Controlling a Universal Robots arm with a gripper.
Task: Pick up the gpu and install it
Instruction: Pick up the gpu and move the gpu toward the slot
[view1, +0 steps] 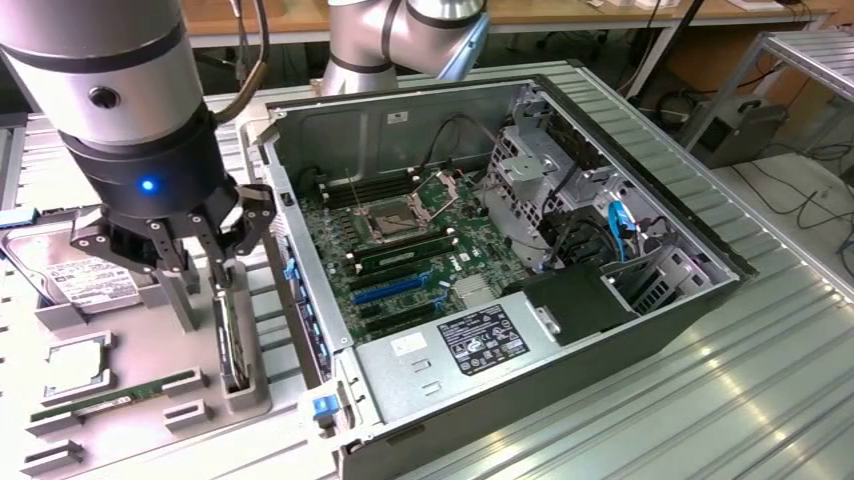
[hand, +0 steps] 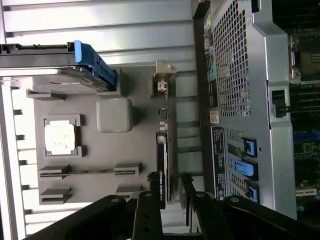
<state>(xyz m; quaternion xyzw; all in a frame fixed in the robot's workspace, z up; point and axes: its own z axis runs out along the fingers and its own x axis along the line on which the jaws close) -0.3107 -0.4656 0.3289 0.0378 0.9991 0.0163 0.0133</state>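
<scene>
The gpu (view1: 235, 335) is a thin dark card standing on edge in a slot of the grey holder tray (view1: 147, 350), at the exterior view's left beside the open computer case (view1: 561, 130). In the wrist view the gpu (hand: 162, 160) runs as a narrow black strip with its silvery bracket (hand: 163, 82) at the far end. My gripper (view1: 200, 285) hangs just above the card's near end and is open. Its black fingers (hand: 151, 181) stand either side of the card without touching it; the gripper (hand: 170, 182) holds nothing.
On the tray lie a hard drive (view1: 83, 275), a square processor (view1: 80, 365) and a green memory stick (view1: 114, 397). The case's motherboard (view1: 400, 240) shows blue expansion slots (view1: 398, 287). In the wrist view the case's perforated back panel (hand: 235, 60) is close beside the card.
</scene>
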